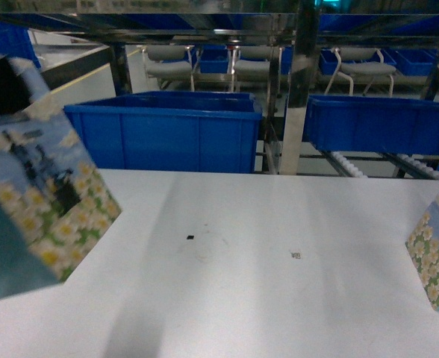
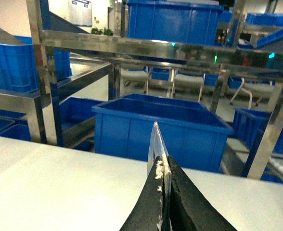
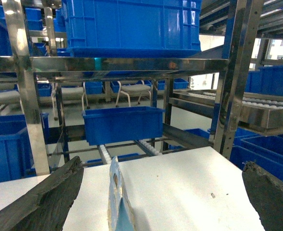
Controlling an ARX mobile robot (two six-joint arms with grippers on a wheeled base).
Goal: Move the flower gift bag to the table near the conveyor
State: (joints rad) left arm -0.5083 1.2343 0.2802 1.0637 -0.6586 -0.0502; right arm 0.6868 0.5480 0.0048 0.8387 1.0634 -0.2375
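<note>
Your head view shows the flower gift bag [image 1: 36, 186] at the left edge, tilted, daisy print on blue sky, above the white table [image 1: 249, 283]; a second daisy bag [image 1: 437, 253] sits at the right edge. The left wrist view shows the left gripper [image 2: 163, 192] pinching the bag's thin top edge, which runs upward in the frame. In the right wrist view, the right gripper [image 3: 163, 192] is spread wide around the second bag's rim. The conveyor [image 3: 257, 103] rollers lie at right.

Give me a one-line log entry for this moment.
left gripper: shut on flower gift bag, raised over table | right gripper: open around second bag | conveyor behind
</note>
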